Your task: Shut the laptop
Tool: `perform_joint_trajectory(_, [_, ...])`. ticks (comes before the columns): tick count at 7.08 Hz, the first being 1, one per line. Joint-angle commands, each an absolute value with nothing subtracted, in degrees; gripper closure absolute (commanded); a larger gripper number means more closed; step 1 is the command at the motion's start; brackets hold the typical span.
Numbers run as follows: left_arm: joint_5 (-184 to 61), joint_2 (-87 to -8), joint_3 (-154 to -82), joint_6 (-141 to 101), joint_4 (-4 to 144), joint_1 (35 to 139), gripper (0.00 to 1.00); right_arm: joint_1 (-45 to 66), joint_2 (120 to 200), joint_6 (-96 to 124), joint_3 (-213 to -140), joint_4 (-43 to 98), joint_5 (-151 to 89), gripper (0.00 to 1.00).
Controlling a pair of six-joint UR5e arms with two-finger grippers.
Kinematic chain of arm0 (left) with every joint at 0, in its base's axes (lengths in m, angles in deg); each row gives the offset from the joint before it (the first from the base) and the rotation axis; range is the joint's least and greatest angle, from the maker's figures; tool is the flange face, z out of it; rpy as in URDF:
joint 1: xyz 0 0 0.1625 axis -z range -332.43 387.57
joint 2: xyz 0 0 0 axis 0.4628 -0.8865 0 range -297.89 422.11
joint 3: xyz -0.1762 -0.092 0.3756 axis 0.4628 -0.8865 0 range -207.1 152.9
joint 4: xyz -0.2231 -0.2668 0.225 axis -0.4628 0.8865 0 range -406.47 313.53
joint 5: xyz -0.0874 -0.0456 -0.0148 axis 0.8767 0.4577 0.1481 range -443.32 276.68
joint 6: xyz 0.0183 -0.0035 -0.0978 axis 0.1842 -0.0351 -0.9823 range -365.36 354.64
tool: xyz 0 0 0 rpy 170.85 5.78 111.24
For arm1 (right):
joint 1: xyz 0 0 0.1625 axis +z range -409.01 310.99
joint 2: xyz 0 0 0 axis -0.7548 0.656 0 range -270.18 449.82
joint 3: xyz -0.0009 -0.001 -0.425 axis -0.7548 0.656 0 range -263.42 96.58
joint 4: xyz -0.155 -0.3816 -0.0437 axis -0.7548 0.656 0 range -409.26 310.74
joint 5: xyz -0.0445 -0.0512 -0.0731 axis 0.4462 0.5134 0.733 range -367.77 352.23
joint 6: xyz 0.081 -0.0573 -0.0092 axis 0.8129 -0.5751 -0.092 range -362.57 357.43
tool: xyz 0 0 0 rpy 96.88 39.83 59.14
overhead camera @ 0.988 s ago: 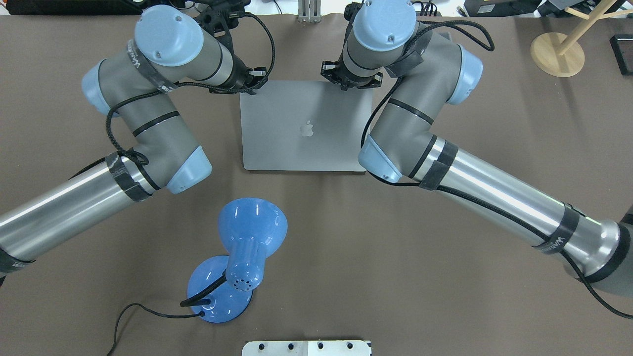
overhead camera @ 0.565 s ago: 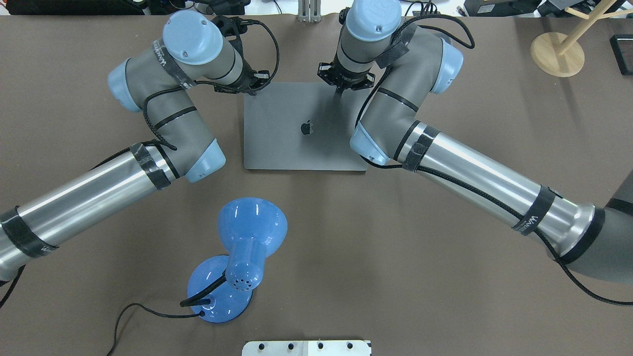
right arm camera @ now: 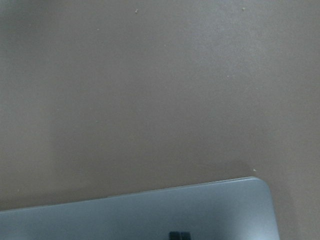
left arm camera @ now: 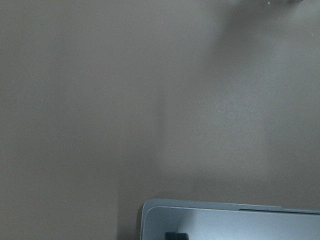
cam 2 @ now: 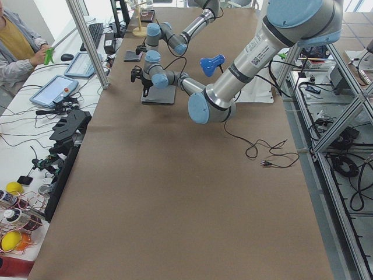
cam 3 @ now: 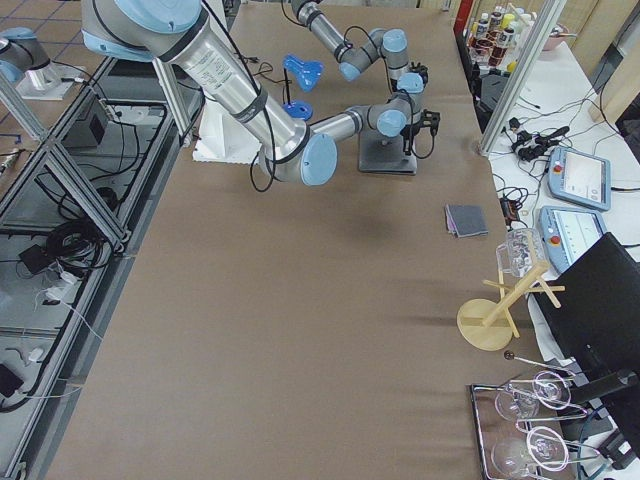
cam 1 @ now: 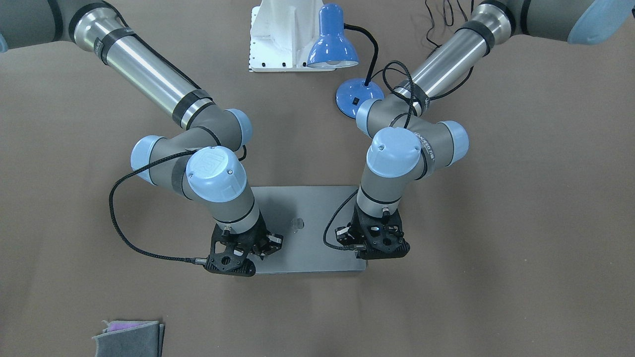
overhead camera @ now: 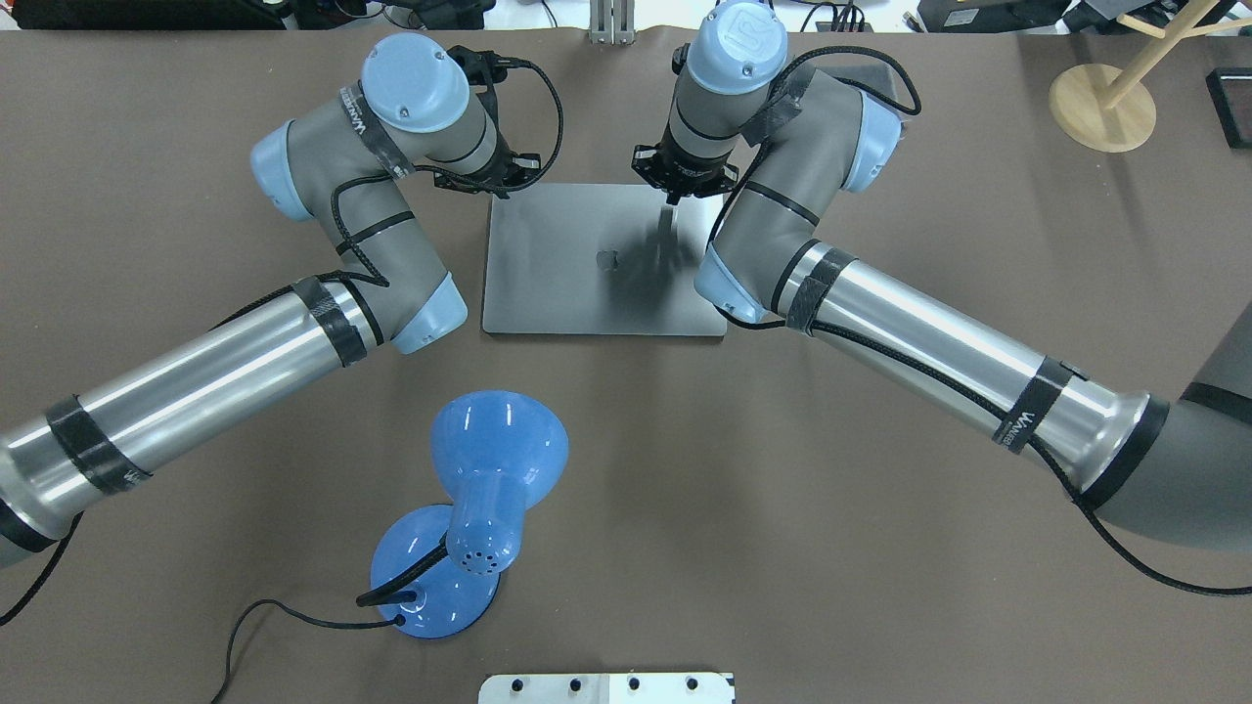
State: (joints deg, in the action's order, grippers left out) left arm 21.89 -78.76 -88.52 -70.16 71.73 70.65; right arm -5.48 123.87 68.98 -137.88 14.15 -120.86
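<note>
The space-grey laptop (overhead camera: 567, 284) lies in the middle of the table, lid down flat or nearly flat, apple logo (overhead camera: 607, 259) facing up; screen and keys are hidden. It also shows in the front-facing view (cam 1: 317, 208). My left gripper (overhead camera: 495, 182) is at the lid's far left corner, and also shows in the front-facing view (cam 1: 375, 246). My right gripper (overhead camera: 673, 196) points down onto the lid's far edge, right of centre, and also shows there (cam 1: 241, 254). Each wrist view shows a lid corner (left arm camera: 230, 222) (right arm camera: 150, 212) and one dark fingertip at the bottom. Both grippers look shut.
A blue desk lamp (overhead camera: 489, 489) with a black cable stands near the laptop's hinge side. A wooden stand (overhead camera: 1102, 106) is at the far right. A white mounting plate (overhead camera: 606, 687) sits at the near edge. Folded grey cloths (cam 1: 130, 338) lie beyond the laptop.
Both grippers have come down with the lid's far edge. The lid has dropped from tilted up to flat or nearly flat. Both elbows have swung inward.
</note>
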Motion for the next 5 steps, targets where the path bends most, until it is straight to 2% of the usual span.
perform_joint_trajectory(1, [22.41,-78.87,-87.83,-69.53,71.74,70.45,1.00,-5.15,124.18,68.97,-137.38,13.67,-123.07,1.00])
perform_joint_trajectory(2, [27.03,-78.00,-90.26,-66.13,70.87,73.07,1.00,-2.63,125.67,67.93,-140.08,14.19,-127.96,1.00])
perform_joint_trajectory(4, [40.81,-67.24,-106.81,-59.82,61.78,80.61,1.00,2.99,142.64,64.78,-161.96,17.15,-133.42,1.00])
perform_joint_trajectory(5, [43.31,-60.04,-116.47,-54.90,57.63,84.04,1.00,8.68,146.65,58.66,-169.56,25.01,-137.37,1.00])
